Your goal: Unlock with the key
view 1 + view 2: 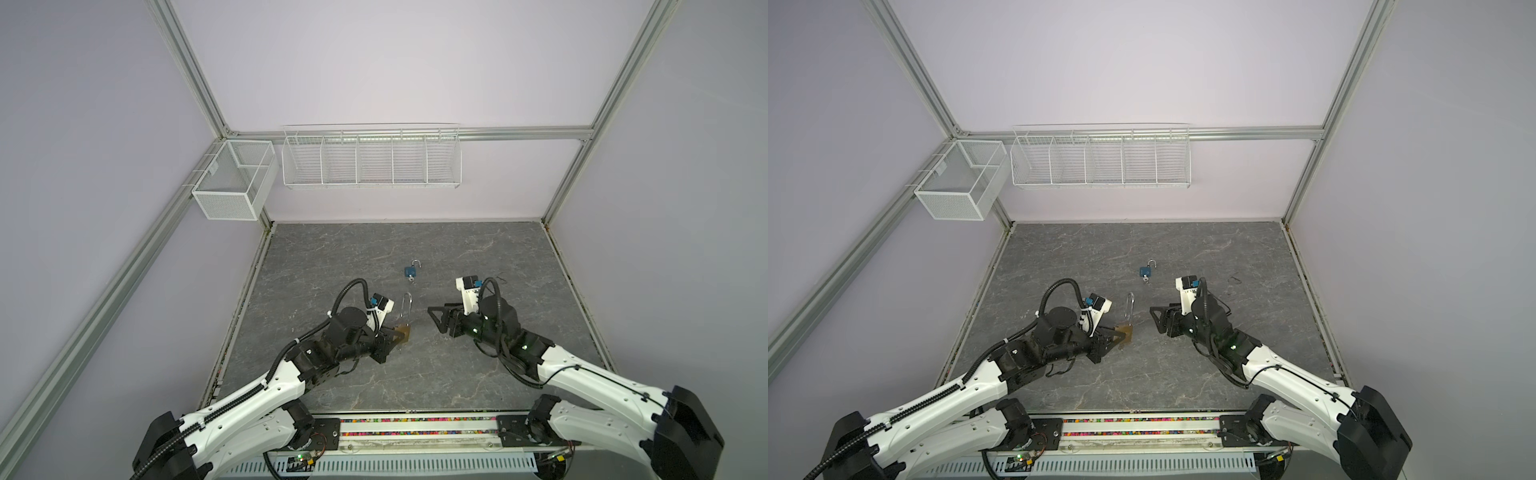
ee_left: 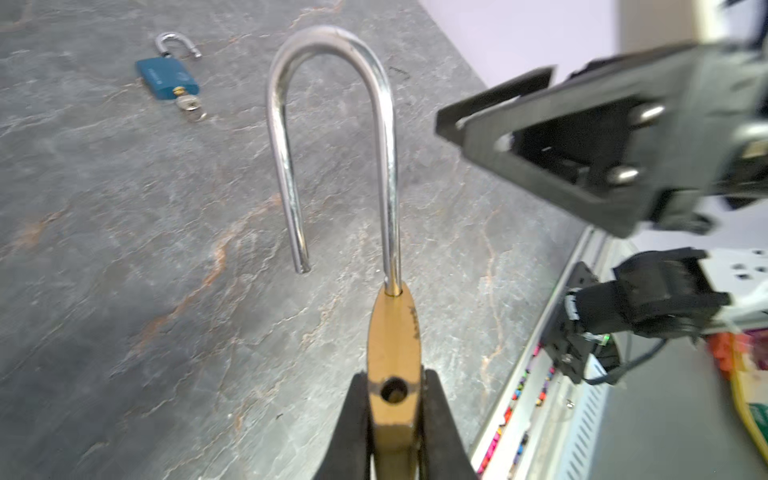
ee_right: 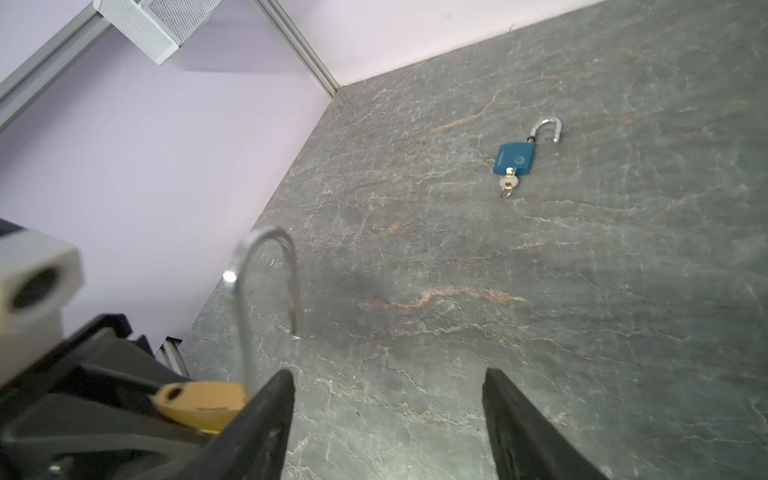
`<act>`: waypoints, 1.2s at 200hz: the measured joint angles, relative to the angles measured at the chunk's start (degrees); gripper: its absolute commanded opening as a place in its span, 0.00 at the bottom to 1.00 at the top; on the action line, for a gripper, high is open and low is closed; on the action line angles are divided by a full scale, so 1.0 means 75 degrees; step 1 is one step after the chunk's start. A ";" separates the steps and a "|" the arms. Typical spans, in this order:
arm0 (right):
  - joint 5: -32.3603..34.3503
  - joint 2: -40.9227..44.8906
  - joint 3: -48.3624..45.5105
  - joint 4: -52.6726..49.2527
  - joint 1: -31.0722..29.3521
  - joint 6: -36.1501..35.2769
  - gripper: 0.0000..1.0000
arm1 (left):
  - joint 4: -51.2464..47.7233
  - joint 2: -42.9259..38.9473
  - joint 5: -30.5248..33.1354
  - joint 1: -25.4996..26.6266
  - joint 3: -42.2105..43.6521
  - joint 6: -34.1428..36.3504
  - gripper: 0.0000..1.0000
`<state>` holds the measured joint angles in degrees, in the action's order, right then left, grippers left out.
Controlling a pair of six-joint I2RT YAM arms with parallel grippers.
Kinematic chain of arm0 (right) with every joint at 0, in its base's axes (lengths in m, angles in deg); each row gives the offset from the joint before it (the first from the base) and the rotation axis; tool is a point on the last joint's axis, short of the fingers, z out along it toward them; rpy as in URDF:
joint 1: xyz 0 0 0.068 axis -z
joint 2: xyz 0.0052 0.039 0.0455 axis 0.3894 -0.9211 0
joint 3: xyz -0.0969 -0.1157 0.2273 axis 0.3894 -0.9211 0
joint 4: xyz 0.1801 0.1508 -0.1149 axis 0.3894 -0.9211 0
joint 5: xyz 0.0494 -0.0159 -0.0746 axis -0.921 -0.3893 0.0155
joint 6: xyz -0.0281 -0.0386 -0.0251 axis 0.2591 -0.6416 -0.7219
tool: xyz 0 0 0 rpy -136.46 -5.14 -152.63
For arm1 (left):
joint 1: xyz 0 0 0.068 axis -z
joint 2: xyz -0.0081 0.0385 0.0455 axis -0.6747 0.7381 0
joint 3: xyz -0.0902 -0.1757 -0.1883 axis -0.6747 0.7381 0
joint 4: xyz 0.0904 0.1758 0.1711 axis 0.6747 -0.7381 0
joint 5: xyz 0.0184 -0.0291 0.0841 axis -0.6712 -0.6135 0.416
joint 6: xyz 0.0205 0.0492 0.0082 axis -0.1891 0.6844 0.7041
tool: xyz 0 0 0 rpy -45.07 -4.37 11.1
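The left tool (image 2: 392, 386) is closed tightly on the body of a brass padlock (image 2: 395, 328), with one black finger on each flat face. In both top views this grip sits below the frame's centre. The padlock is held above the dark stone-patterned tabletop (image 2: 124, 249), probably so that the other arm can work on it. Its long steel shackle (image 2: 388, 174) points away from the tool. One leg is seated in the body. The other has swung free, and the empty socket hole shows on the body's top edge, so this lock appears to be open. No key is visible at the brass padlock, and the tool hides its underside.

The right tool (image 3: 388, 374) is wide open and holds nothing. In a top view it sits (image 1: 436, 318) right of centre, near the padlock but not touching it, with its fingers pointing toward it.

Further out, just below the centre of both top views, a small blue padlock (image 1: 1145, 272) lies flat on the tabletop, well apart from both tools. Its shackle is sprung open and a key (image 3: 509, 182) sits in its keyhole.
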<state>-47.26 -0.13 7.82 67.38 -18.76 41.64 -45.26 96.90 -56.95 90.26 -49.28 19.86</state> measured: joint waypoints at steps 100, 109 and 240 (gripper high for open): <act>-0.2387 -0.0463 -0.0201 0.3328 0.0291 0.0356 0.58 | 0.1483 0.0050 -0.2728 -0.0329 0.0067 -0.0895 0.00; -0.2451 -0.0484 -0.0152 0.3331 0.0294 0.0356 0.58 | 0.1536 0.0082 -0.2795 -0.0329 0.0067 -0.0924 0.00; -0.2938 -0.1180 0.0379 0.3054 0.0294 0.0402 0.19 | 0.1323 0.0146 -0.2556 -0.0423 0.0067 -0.0822 0.00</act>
<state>-69.30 -8.98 10.66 90.29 -16.55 44.65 -35.33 98.00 -76.12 87.09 -48.78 13.70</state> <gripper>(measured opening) 0.223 0.134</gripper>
